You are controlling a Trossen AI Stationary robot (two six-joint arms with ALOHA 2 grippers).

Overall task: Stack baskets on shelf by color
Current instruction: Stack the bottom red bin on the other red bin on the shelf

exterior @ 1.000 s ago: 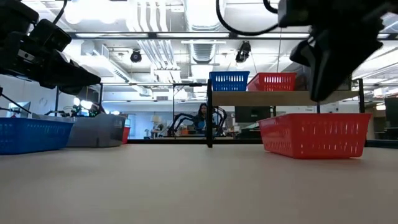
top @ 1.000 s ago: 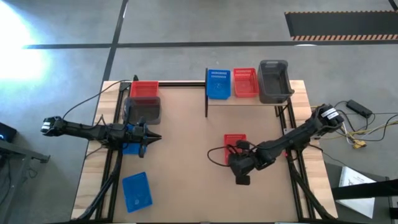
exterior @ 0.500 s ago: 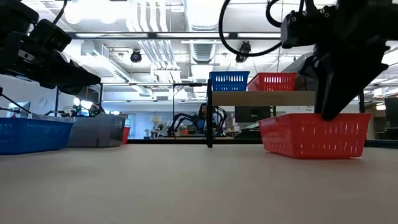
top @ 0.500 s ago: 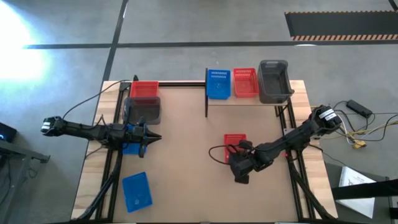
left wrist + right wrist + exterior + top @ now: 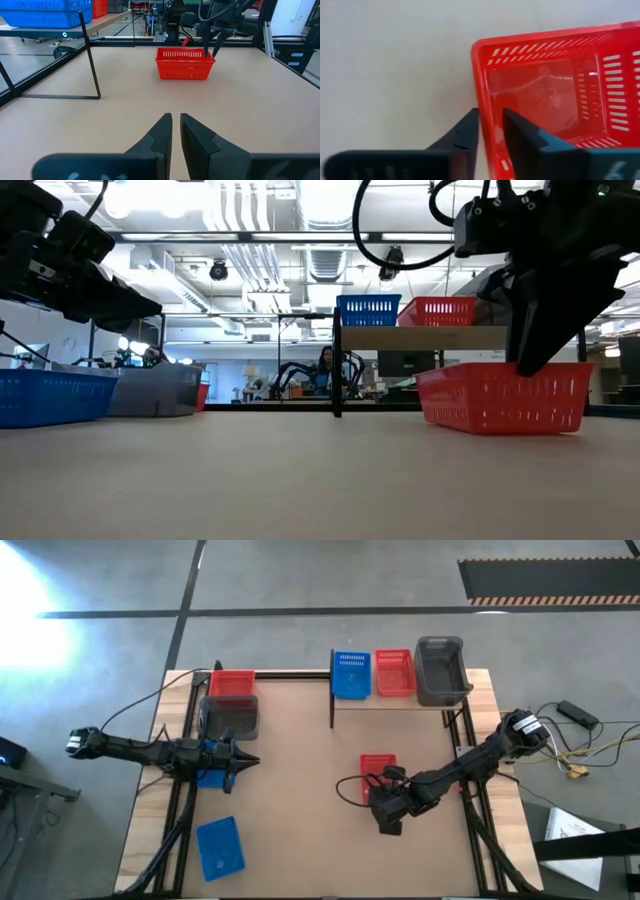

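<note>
A red basket (image 5: 378, 768) stands on its bottom on the brown tabletop, right of centre; it also shows in the low view (image 5: 505, 395) and the left wrist view (image 5: 184, 64). My right gripper (image 5: 385, 802) (image 5: 491, 125) is at its near end, fingers closed across the wall. The wooden shelf (image 5: 400, 700) at the far edge carries a blue (image 5: 351, 674), a red (image 5: 394, 672) and a grey basket (image 5: 440, 670). My left gripper (image 5: 245, 762) (image 5: 176, 122) hangs shut above the table's left side, touching nothing. My right gripper holds the red basket by its near short wall (image 5: 482, 95), pinched with one finger (image 5: 520, 135) inside the basket and the other finger (image 5: 465, 135) outside. The fingers come from above, slanting down. The basket's bottom still rests flat on the table (image 5: 500, 430).
On the left side stand a red basket (image 5: 232, 684), a grey one (image 5: 230, 717), a blue one (image 5: 208, 778) under my left arm and another blue one (image 5: 220, 847) near the front. The shelf's black posts (image 5: 332, 690) rise beside the shelf. The table's middle is bare.
My right gripper has come down onto the red basket's near wall and shifted a little toward the far edge. The basket has stayed in place on the table.
</note>
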